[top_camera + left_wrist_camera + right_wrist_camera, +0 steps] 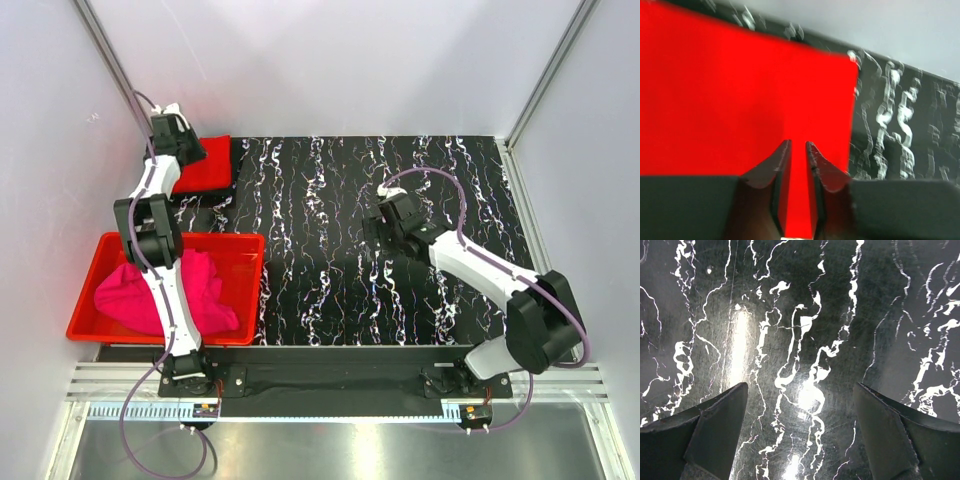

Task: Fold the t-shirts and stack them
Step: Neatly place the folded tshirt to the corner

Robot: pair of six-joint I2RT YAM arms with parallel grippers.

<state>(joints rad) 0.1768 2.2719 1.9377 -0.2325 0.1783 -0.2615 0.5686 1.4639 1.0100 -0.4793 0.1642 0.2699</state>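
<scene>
Red t-shirt (740,100) cloth showed through the narrow slot between the fingers of the left end effector (797,145); whether the cloth was pinched could not be told; the shirt lay flat at the far left corner of the table (330,250). The right end effector (800,430) hung spread wide over the black marbled surface; the magenta t-shirt (120,295) lay crumpled in the red bin (235,240) at near left.

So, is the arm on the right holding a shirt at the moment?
No, the right gripper has its fingers spread wide apart, with only the bare black marbled table showing between them.
</scene>
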